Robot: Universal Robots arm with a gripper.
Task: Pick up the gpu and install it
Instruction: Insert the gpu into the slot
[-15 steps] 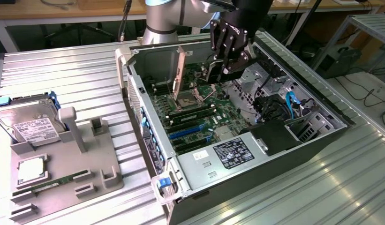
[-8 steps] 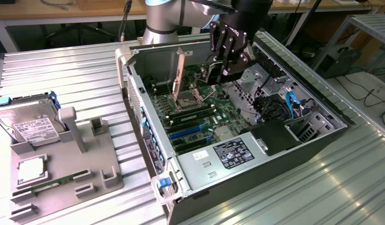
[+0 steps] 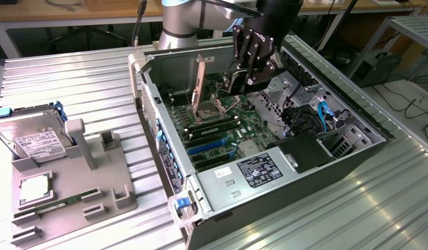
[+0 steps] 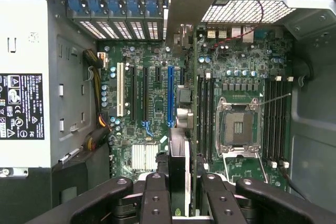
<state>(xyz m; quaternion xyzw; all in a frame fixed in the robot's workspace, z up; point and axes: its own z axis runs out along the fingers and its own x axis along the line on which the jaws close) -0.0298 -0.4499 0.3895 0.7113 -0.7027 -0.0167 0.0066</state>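
My gripper [image 3: 250, 73] hangs inside the open computer case [image 3: 158, 120], shut on the gpu [image 3: 231, 86]. The card is thin and black, and its long metal bracket [image 3: 199, 78] stands upright near the case's rear wall. In the wrist view the gpu [image 4: 180, 163] appears edge-on between my two black fingers [image 4: 155, 198], and its bracket [image 4: 191, 11] reaches the slot openings at the back. The card hovers over the motherboard [image 4: 152, 103], lined up beside the long blue slot [image 4: 170, 95] and just off the memory slots.
A grey holder tray [image 3: 68, 192] at the exterior view's left carries a hard drive [image 3: 33, 138], a green memory stick [image 3: 61, 200] and a silver chip [image 3: 34, 187]. The power supply [image 3: 259, 169], the empty processor socket [image 4: 239, 127] and cables crowd the case.
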